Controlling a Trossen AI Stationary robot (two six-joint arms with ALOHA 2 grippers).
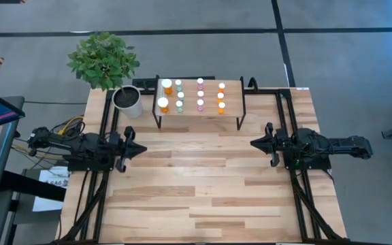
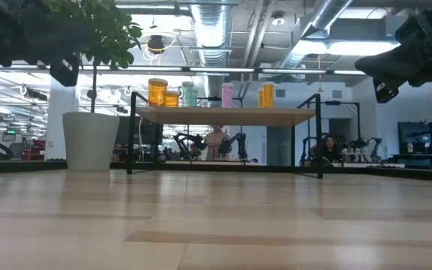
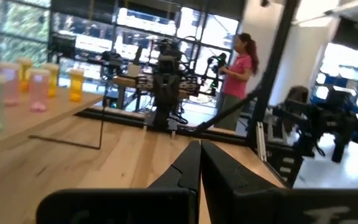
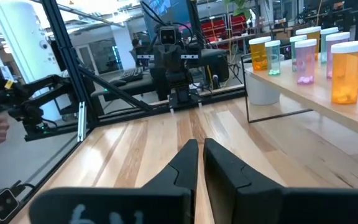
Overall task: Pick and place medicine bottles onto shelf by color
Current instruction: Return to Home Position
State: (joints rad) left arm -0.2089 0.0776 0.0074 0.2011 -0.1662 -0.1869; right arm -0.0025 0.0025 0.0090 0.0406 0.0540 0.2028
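While the left gripper (image 1: 143, 148) and right gripper (image 1: 254, 143) rest pinched together and empty at opposite table sides, the medicine bottles (image 1: 200, 94) stand in what look like colour rows on the shelf (image 1: 233, 95), so the one risk is a stray swing jolting it and toppling them.

The right gripper (image 4: 198, 144) has its two dark fingers close together, with nothing between them. They point out over the wooden table (image 4: 129, 155). Across the table, the left arm (image 4: 169, 59) faces this way. Off to one side is the shelf (image 4: 319, 94), and the medicine bottles (image 4: 304, 62) stand on it with white caps. The nearest bottle (image 4: 344, 73) is orange. Farther along are pink, green and orange ones. A white pot (image 4: 261, 93) stands past the far end of the shelf
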